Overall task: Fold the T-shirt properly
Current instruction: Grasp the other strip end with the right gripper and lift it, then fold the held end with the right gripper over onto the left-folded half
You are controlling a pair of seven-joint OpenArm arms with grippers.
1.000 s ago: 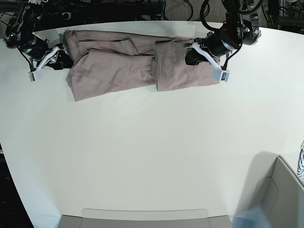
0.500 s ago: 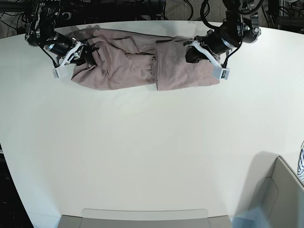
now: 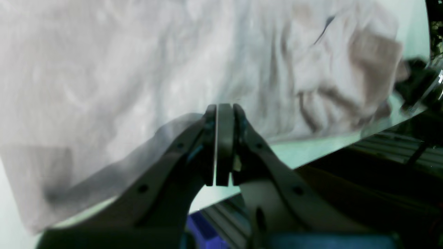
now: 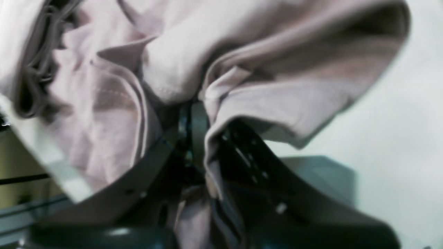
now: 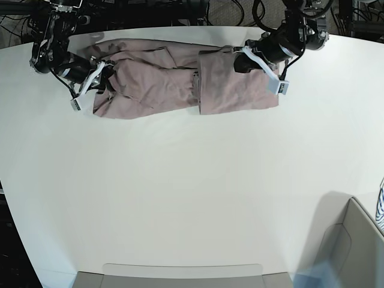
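- Near edge of the counter: a grey panel lies along the middle of it, and a grey box stands at the near right corner with a strip of striped cloth showing at the frame's edge.
- The middle of the counter is plain white surface.
- Far edge: the T-shirt lies stretched along it, from near the far left corner to past the centre. It is wrinkled, and its right portion forms a flatter folded panel lying over the rest.
- Right hand (on the left in the base view): closed down on the bunched left end of the T-shirt. In the right wrist view the fingers stand narrow, with folds of T-shirt gathered around and between them and a strip of cloth hanging down past them.
- Left hand (on the right in the base view): poised over the folded panel at its far edge. In the left wrist view the left hand has its fingers pressed together flat; no cloth can be seen pinched between them, and the T-shirt lies spread beyond the tips.
- Beyond the far edge: dark frame members and cables.
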